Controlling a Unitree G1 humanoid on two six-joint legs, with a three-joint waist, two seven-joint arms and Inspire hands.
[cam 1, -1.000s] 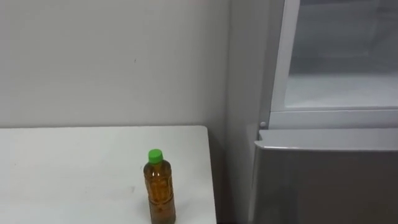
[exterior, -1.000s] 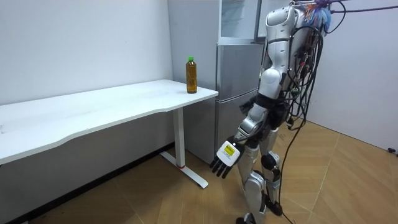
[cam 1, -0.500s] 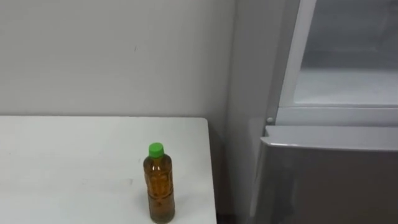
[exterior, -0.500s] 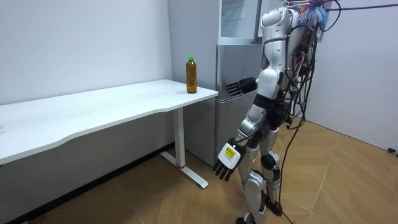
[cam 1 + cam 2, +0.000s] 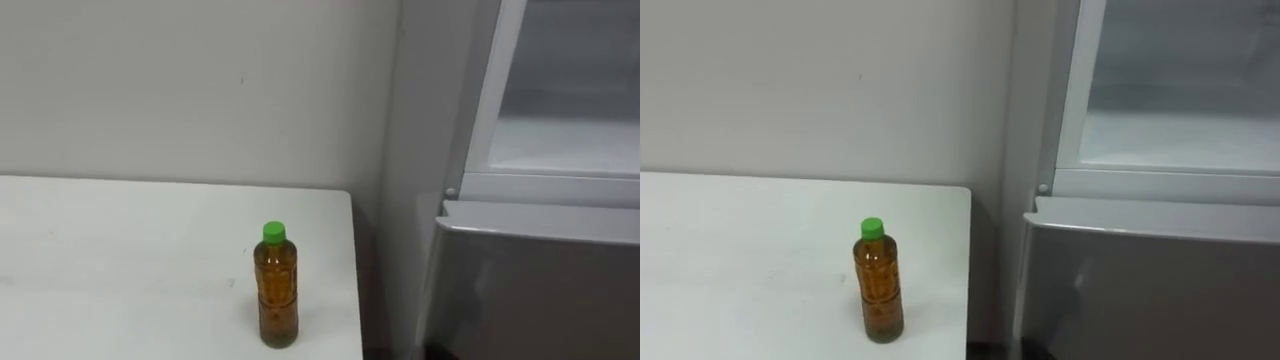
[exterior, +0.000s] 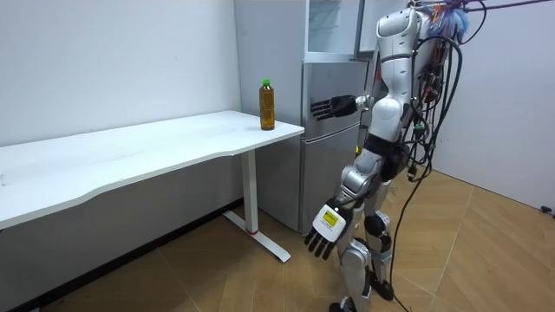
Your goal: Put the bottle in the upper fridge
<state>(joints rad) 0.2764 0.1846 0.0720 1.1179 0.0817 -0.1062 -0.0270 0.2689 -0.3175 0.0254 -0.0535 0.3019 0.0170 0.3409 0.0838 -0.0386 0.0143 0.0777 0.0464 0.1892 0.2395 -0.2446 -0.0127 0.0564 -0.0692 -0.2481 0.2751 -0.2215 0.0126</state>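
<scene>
Risen since a second ago, the right hand [image 6: 332, 107] reaches out before the fridge [image 6: 317, 160] with straight, empty fingers, while the bottle [image 5: 277, 290] stands upright on the table [image 5: 120, 260] corner nearest the fridge and the left hand [image 6: 325, 230] hangs low before the fridge, fingers loose, holding nothing.

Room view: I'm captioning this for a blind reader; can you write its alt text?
A humanoid robot stands before a grey fridge, its right hand raised open toward a green-capped bottle standing at the fridge end of a white table. Its left hand hangs open by its knee.
</scene>
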